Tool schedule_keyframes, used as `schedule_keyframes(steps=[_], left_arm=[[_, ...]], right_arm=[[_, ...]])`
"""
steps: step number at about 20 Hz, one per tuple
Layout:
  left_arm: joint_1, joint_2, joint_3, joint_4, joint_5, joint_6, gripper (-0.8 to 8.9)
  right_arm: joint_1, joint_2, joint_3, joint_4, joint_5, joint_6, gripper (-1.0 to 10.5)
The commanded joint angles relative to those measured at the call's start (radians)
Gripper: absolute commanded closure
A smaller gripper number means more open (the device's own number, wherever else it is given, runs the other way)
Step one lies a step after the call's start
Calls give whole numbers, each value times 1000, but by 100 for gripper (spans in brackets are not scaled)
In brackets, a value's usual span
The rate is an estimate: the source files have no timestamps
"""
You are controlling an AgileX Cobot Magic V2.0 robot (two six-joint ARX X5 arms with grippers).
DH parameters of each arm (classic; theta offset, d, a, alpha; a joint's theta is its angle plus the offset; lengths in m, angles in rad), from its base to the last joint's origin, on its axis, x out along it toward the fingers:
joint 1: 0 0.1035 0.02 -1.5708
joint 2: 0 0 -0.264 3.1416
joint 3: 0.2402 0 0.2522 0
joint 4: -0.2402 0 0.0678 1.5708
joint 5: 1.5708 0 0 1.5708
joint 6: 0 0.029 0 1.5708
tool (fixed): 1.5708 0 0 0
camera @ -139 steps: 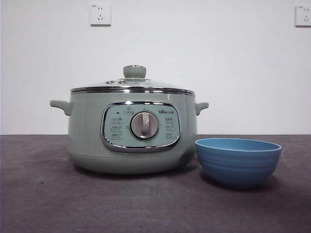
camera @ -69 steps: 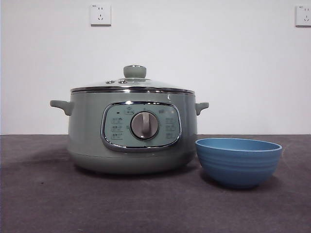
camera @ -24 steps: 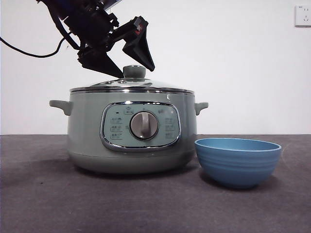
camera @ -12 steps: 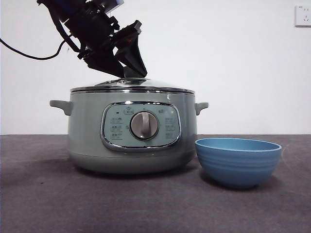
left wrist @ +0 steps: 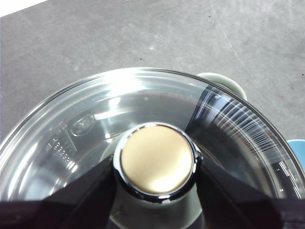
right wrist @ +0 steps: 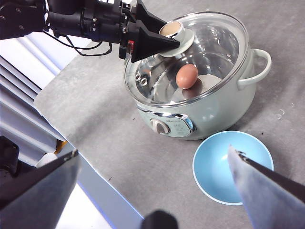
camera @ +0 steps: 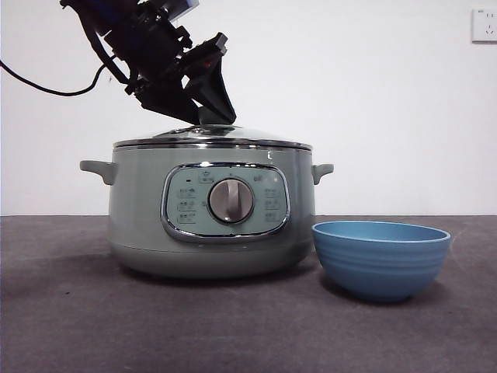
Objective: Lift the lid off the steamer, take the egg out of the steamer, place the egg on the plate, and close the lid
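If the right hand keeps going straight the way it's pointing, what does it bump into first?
Most likely the steamer. In the right wrist view the open right hand hangs high, aiming down at the steamer. Depth is unclear, so it might meet bare table instead.

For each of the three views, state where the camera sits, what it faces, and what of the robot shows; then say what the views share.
Front view: low at table height, looking level at the steamer and blue plate; the left pincer reaches in from upper left.
Left wrist view: looks down on the lid and its knob, own jaws closed on either side of the knob.
Right wrist view: high, looking down at steamer, egg and plate; own open jaws at the bottom corners.
Shared: steamer, lid and plate appear in all three.
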Motion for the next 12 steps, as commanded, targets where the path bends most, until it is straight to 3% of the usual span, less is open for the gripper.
schedule_keyframes(steps=[1,12], left_arm=[[-2,-5,14,31,11,-19,822],[-1,-177,90,-19,8,-19,822]], right_arm=[[2,0,2,2,-3,0,320],[2,3,2,18,-1,1,321]])
